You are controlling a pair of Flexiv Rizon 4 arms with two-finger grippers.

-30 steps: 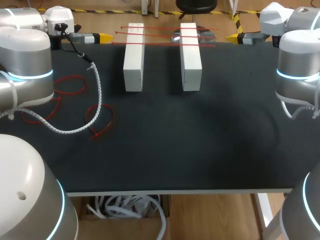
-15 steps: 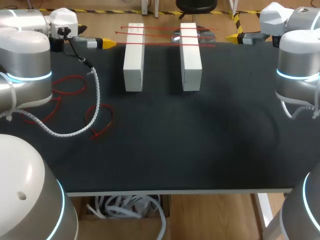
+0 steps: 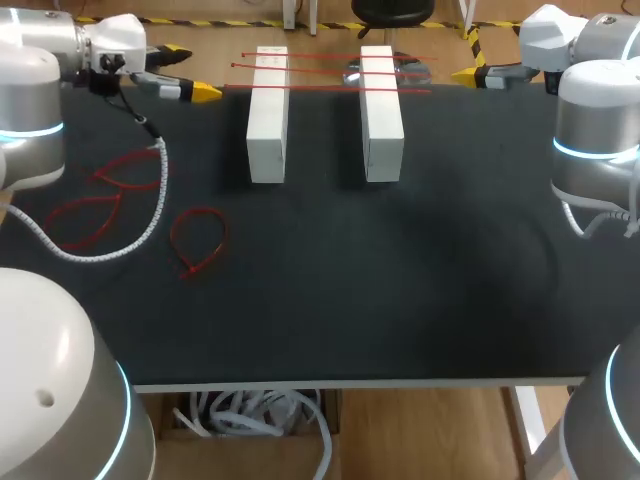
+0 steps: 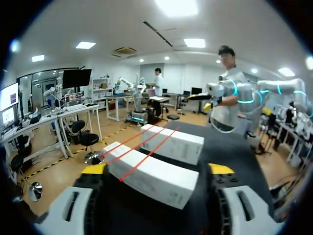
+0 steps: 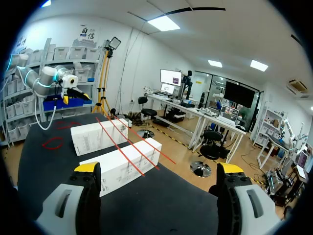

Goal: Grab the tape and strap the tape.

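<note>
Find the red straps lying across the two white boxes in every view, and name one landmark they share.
Head view: red straps at the table's far edge, spanning the two white boxes.
Left wrist view: red straps ahead of the left jaws, crossing both boxes.
Right wrist view: red straps ahead of the right jaws, crossing both boxes.
Shared landmark: the two white boxes beneath them.

Table top (image 3: pixel 420 290): a matt black, cloth-like covering is shown. The two white boxes (image 3: pixel 268 120) are rendered matt and smooth, seemingly cardboard. The red straps (image 3: pixel 330 88) are seen as thin, smooth plastic. Arm shells (image 3: pixel 595 100): satin grey, metal-like. Cable sleeve (image 3: pixel 161 185): ribbed white plastic. Left gripper (image 3: pixel 191 72) tips: smooth yellow plastic.
</note>
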